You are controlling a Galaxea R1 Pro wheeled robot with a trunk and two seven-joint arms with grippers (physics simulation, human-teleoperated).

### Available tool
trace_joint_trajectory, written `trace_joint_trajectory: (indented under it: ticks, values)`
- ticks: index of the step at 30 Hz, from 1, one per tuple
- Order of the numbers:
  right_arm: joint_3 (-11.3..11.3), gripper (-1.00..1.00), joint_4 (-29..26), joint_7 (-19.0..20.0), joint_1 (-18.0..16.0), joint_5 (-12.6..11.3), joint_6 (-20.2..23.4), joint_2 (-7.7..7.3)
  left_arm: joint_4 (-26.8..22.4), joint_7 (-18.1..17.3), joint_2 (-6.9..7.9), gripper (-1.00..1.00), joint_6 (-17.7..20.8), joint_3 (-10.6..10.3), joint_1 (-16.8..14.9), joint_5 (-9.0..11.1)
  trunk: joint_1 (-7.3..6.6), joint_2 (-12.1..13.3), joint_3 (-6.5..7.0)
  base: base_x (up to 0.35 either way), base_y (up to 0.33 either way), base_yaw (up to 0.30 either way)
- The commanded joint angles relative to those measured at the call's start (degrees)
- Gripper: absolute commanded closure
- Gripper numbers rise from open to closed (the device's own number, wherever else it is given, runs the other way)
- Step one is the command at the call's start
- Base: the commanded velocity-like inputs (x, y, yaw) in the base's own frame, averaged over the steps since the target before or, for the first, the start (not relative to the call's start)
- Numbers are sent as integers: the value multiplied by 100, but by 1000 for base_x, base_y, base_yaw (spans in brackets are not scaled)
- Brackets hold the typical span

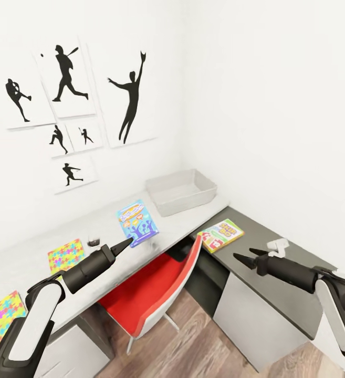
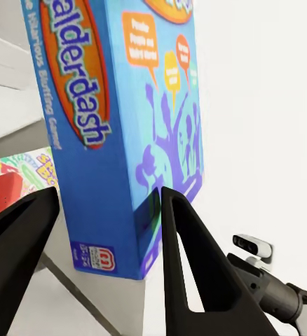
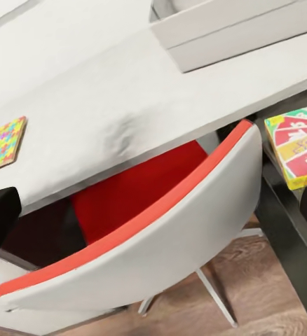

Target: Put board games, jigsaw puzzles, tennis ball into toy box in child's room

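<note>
Left arm reaches forward and up, its black forearm angled toward the wall, left gripper (image 1: 126, 243) open wide at the edge of the blue game box (image 1: 137, 222). Right arm stretches inward from the right, right gripper (image 1: 246, 257) held level, fingers spread apart with nothing between them.

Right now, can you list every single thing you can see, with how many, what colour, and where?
Shallow grey plastic toy box: one, far end of pale table.
Blue board game box: one, by left gripper fingers.
Rainbow Skip-Bo box: one, dark cabinet top.
Colourful jigsaw puzzles: two, on table.
Red-and-white chair: one, under table.
Black baseball silhouette pictures: six, white wall.
Small wrist camera: one, on left arm.
Left gripper: black, at blue box.
Right gripper: black, open, empty.
</note>
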Motion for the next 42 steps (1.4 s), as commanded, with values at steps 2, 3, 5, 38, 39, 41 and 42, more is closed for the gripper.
trace_joint_trajectory:
  ticks: [2, 3, 5, 38, 39, 41, 42]
  values:
    - [-5, -100, -3, 10, -4, -15, 32, 0, -1, -1, -1, 100, 48, 6, -8, 48, 5, -11, -11, 186, -69, 142]
    - [-6, -100, -3, 10, -3, -16, 32, 1, -1, -1, 2, 100, 48, 6, -10, 48, 5, -11, -11, 217, -106, 101]
    - [-6, -100, -3, 10, -3, -15, 33, -1, -1, -1, 5, 100, 49, 6, -9, 48, 5, -11, -11, 239, -132, 73]
    - [-8, -100, -3, 9, -10, -11, 27, -1, -1, -1, 10, 100, 50, 6, -7, 48, 5, -11, -11, 182, -97, 77]
    - [-8, -100, -3, 9, -11, -11, 27, 0, -1, -1, 10, 100, 50, 6, -7, 48, 5, -11, -11, 9, -3, 268]
    - [-8, -100, -3, 9, -11, -11, 27, 1, -1, -1, 10, 100, 50, 6, -7, 48, 5, -11, -11, 8, -3, 262]
    - [-8, -100, -3, 9, -11, -10, 27, 0, -1, -1, 10, 100, 50, 6, -7, 48, 5, -11, -11, 6, -2, 228]
